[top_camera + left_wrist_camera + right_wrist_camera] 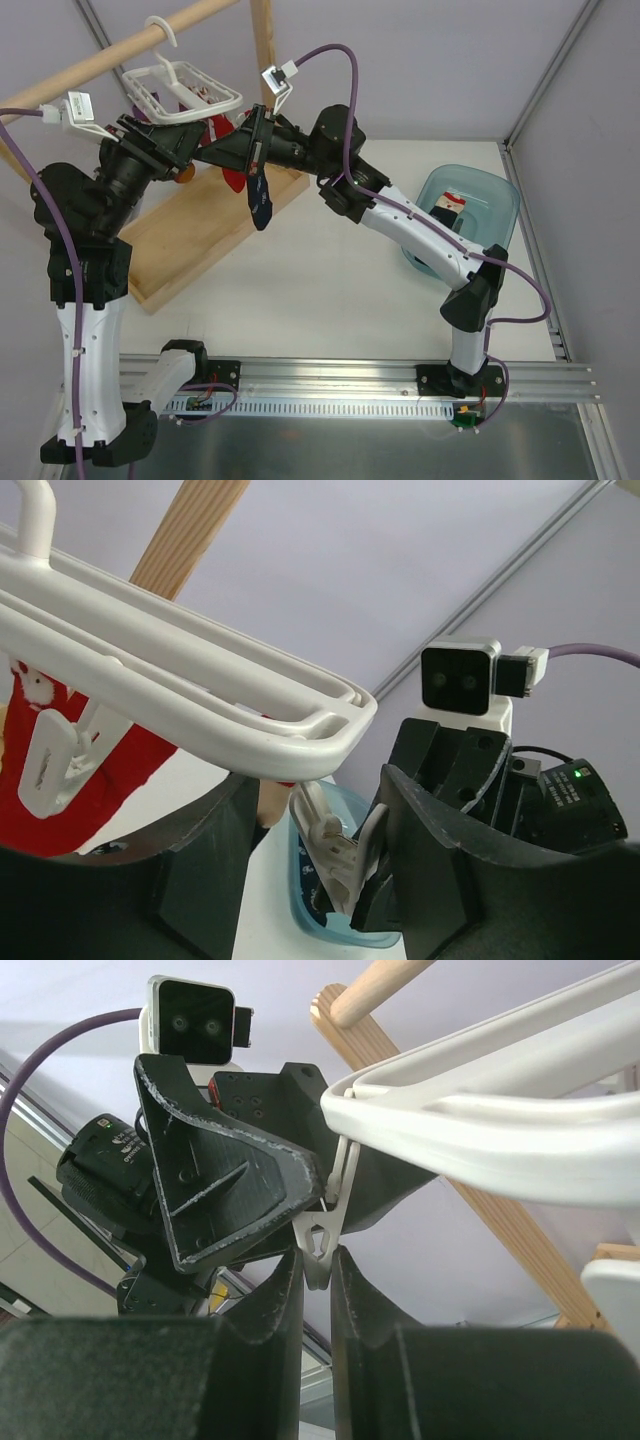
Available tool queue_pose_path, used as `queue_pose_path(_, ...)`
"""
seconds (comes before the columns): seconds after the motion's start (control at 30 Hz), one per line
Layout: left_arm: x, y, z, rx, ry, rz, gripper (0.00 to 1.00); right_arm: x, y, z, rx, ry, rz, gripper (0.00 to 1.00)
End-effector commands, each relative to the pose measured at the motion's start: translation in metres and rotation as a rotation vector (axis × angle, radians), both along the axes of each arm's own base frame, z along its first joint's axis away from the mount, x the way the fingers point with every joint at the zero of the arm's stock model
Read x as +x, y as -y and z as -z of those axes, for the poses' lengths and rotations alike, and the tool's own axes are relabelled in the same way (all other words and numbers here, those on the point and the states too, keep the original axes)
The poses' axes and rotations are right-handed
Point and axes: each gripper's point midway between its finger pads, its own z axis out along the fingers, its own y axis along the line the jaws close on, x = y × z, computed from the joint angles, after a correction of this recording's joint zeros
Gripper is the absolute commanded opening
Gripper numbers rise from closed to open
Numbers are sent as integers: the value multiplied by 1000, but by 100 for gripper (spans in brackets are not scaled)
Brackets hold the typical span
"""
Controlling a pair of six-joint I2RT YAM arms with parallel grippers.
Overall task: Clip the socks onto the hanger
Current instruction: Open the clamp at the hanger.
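Observation:
The white hanger (190, 88) hangs by its hook from a wooden rod. My right gripper (256, 150) is shut on a white clip, and a navy sock (262, 200) dangles below it beside the hanger's right corner. In the right wrist view the gripper (318, 1278) has its jaws nearly together, with the tip of a white clip (320, 1240) between them; the sock is hidden there. My left gripper (193, 126) is open. In the left wrist view (320, 870) its jaws straddle the same clip (335, 845), which touches only the right finger (430, 850). The second navy sock (452, 208) lies in a blue tub.
Bright red socks (215, 125) hang clipped under the hanger and also show in the left wrist view (90, 770). The wooden rod (100, 60) and post stand on a wooden base (200, 240) at the left. The blue tub (495, 195) sits at the right.

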Motion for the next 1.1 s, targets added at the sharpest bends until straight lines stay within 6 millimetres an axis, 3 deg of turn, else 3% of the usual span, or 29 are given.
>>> queue_pose_path(0.0,-13,3,-28,-28,99,36,51,-27,27,-52,133,74,-60,1)
queue_pose_path(0.33,-17,1,-28,-24,122,17,50,-22,24,-47,138,51,-63,1)
queue_pose_path(0.5,-13,1,-27,-27,113,23,36,-20,23,-46,137,48,-63,1)
queue_pose_path(0.7,-11,0,-28,-19,123,11,26,-20,23,-45,127,60,-60,2)
queue_pose_path(0.77,-9,-2,-25,-16,117,4,19,-19,21,-39,94,54,-61,9)
queue_pose_path(0.8,-8,-2,-25,-17,117,-3,18,-20,22,-40,85,87,-52,27)
queue_pose_path(0.9,0,-4,-17,-16,94,-11,17,-20,27,-31,30,140,-24,60)
queue_pose_path(0.97,2,-5,-14,-11,89,-20,15,-21,39,-31,-2,169,1,68)
queue_pose_path(1.0,4,-6,-13,6,95,-30,14,-18,44,-30,-18,217,28,79)
queue_pose_path(1.03,5,-8,-12,15,96,-39,12,-16,46,-18,-70,216,43,81)
queue_pose_path(1.07,4,-9,-12,26,102,-47,11,-17,60,-27,-73,242,84,82)
